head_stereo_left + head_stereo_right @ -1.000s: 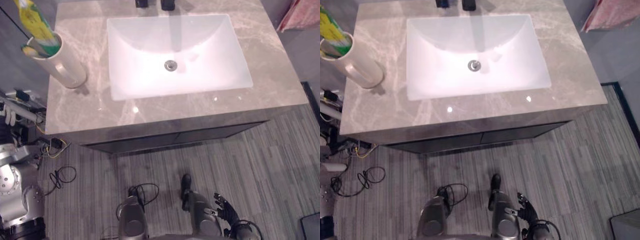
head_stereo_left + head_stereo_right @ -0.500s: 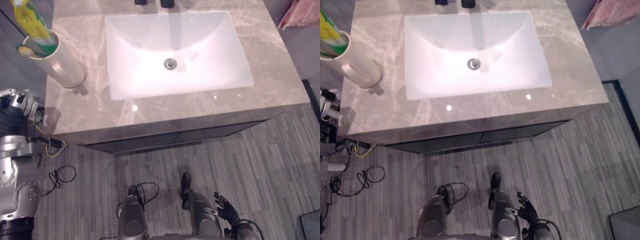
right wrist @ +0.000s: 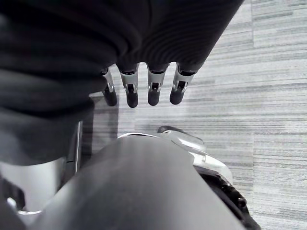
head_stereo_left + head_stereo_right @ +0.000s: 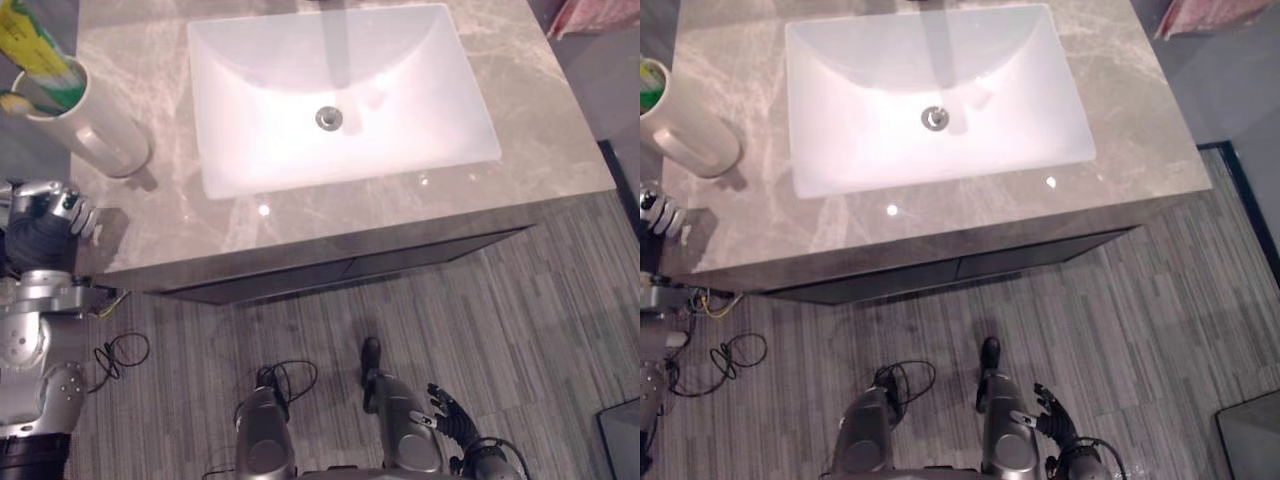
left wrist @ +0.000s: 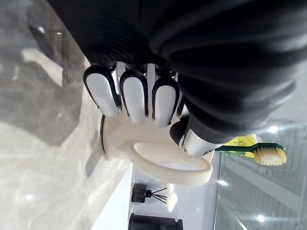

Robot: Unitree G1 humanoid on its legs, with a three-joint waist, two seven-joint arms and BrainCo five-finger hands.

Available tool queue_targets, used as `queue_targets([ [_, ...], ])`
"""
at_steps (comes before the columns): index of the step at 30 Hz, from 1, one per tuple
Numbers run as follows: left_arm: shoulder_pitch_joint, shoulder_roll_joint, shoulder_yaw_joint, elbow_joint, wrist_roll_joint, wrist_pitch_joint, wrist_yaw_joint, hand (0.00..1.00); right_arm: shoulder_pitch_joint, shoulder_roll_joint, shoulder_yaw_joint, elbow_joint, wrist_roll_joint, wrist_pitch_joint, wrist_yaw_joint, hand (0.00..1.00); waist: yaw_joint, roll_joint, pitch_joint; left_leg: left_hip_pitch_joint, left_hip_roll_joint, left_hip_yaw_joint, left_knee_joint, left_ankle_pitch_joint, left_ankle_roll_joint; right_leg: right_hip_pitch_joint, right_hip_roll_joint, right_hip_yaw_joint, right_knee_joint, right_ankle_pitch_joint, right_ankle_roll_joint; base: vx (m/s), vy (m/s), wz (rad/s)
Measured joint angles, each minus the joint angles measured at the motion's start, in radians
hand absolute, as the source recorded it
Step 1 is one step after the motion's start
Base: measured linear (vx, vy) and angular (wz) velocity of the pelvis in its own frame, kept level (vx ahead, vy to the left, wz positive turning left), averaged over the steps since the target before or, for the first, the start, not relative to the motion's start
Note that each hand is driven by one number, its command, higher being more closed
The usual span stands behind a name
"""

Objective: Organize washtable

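One grey marble worktop point(image 4: 545, 135) is seen from above, with one white rectangular sink point(image 4: 420, 120) set in it and one metal drain point(image 4: 327, 117) at its middle. One cream mug point(image 4: 98, 132) with one loop handle point(image 5: 169, 165) stands on the worktop left of the sink, near the left edge. Two things are held in the mug: one green-handled toothbrush point(image 5: 263, 153), bristles up, and one yellow-green tube point(image 4: 35, 48). One small black holder with thin sticks point(image 5: 142, 192) is seen behind the mug at the back of the worktop. The left hand point(image 4: 52, 212) is placed at the worktop's left edge, just in front of the mug and apart from it; its fingers point(image 5: 135, 96) are curled, pressed side by side, nothing gripped. The right hand point(image 4: 452, 416) is hung low over the striped grey floor point(image 4: 560, 320), well apart from the worktop; its fingers point(image 3: 153, 91) are straight, slightly spread, nothing held.
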State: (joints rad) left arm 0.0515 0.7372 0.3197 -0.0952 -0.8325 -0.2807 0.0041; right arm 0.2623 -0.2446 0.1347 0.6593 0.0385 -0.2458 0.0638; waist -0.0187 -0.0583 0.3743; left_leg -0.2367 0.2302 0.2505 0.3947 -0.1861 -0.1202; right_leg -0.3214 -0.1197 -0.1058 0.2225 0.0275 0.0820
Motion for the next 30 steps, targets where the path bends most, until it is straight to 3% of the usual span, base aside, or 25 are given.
queue_targets([
  [11,-0.059,-0.032,0.004,0.012,0.08,0.013,0.034,1.0,0.004,-0.001,0.0,-0.042,-0.001,0.018,0.001,0.0,0.005,0.002,0.002,-0.044,0.016,0.004,0.044,-0.022,0.0,-0.032,0.01,0.009,0.0,0.008,0.002,0.0,0.018,-0.03],
  [30,-0.121,-0.117,0.043,-0.023,0.099,0.012,0.088,1.0,0.012,0.0,0.0,-0.095,-0.001,0.031,0.004,0.0,0.009,0.01,0.007,-0.083,0.036,0.005,0.067,-0.037,-0.004,-0.058,0.025,0.011,-0.003,0.014,0.0,0.0,0.008,-0.02],
])
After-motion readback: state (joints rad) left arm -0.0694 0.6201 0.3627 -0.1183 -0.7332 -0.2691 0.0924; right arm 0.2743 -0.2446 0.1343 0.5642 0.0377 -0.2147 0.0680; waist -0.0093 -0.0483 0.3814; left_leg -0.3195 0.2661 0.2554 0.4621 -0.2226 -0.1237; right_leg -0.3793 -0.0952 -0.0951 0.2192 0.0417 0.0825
